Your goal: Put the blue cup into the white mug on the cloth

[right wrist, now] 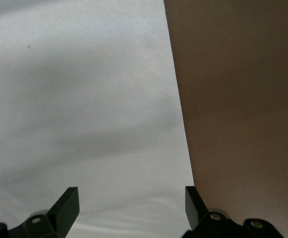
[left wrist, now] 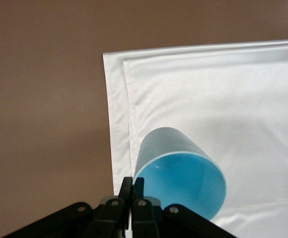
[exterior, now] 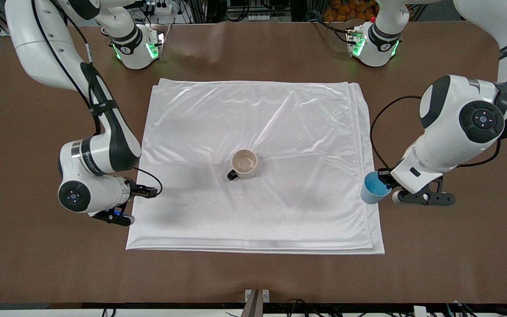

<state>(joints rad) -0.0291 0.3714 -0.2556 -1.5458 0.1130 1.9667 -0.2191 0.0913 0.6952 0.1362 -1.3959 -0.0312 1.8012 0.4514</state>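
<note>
The blue cup (exterior: 373, 188) is pinched by its rim in my left gripper (exterior: 387, 179), tilted, at the edge of the cloth (exterior: 258, 114) toward the left arm's end. In the left wrist view the gripper (left wrist: 133, 183) is shut on the rim of the cup (left wrist: 183, 173), whose blue inside shows over the cloth's corner (left wrist: 223, 89). The white mug (exterior: 244, 164) stands upright near the cloth's middle, its dark handle toward the front camera. My right gripper (exterior: 119, 215) is open and empty (right wrist: 131, 203) over the cloth's edge (right wrist: 84, 99) at the right arm's end.
Brown tabletop (exterior: 434, 264) surrounds the cloth on all sides. The two arm bases stand along the table's edge farthest from the front camera. A small metal bracket (exterior: 257, 299) sits at the table's edge nearest the front camera.
</note>
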